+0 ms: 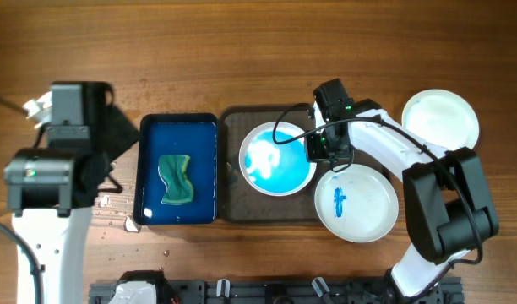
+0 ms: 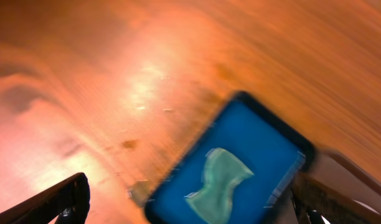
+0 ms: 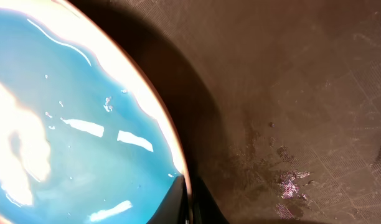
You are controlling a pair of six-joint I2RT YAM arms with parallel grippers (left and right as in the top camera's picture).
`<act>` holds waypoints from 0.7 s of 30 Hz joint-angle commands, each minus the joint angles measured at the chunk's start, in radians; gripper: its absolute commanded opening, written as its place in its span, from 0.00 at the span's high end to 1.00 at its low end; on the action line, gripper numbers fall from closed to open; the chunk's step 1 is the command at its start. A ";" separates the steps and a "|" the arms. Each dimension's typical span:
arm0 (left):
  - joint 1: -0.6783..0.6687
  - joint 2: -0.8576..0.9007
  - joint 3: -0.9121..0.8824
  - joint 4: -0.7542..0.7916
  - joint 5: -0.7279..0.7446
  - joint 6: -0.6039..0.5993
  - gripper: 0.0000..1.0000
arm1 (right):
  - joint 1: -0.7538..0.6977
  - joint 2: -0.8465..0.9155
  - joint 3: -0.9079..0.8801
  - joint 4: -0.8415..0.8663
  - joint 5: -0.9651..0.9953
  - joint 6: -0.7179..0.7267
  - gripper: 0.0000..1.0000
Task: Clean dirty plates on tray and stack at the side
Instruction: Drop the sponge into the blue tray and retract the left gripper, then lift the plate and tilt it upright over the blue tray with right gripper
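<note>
A white plate (image 1: pixel 277 159) with blue liquid in it sits on the dark tray (image 1: pixel 235 192). My right gripper (image 1: pixel 322 145) is shut on this plate's right rim; in the right wrist view its fingers (image 3: pixel 178 202) pinch the rim of the plate (image 3: pixel 72 124). A second plate (image 1: pixel 360 203) with a small blue scribble lies at the tray's right end, overlapping its edge. A third plate (image 1: pixel 440 118) lies on the table at the far right, its face white. My left gripper (image 2: pixel 190 214) is open and empty, above the table beside the blue tray.
A smaller blue tray (image 1: pixel 153 135) holding a green sponge (image 1: pixel 176 179) lies left of the dark tray, also in the left wrist view as the blue tray (image 2: pixel 253 134). Water drops (image 1: pixel 115 211) spot the wood by the left arm.
</note>
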 commanded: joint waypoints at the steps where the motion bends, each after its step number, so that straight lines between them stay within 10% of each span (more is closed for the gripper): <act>1: 0.153 0.011 -0.001 -0.061 -0.016 -0.074 0.00 | 0.002 -0.010 0.045 -0.029 0.033 -0.039 0.96; 10: 0.434 0.068 -0.001 -0.063 0.187 -0.066 0.00 | 0.003 -0.132 0.128 -0.112 0.090 -0.124 0.95; 21: 0.472 0.186 -0.001 -0.057 0.196 -0.066 0.00 | 0.005 -0.150 0.273 -0.211 0.135 -0.170 0.96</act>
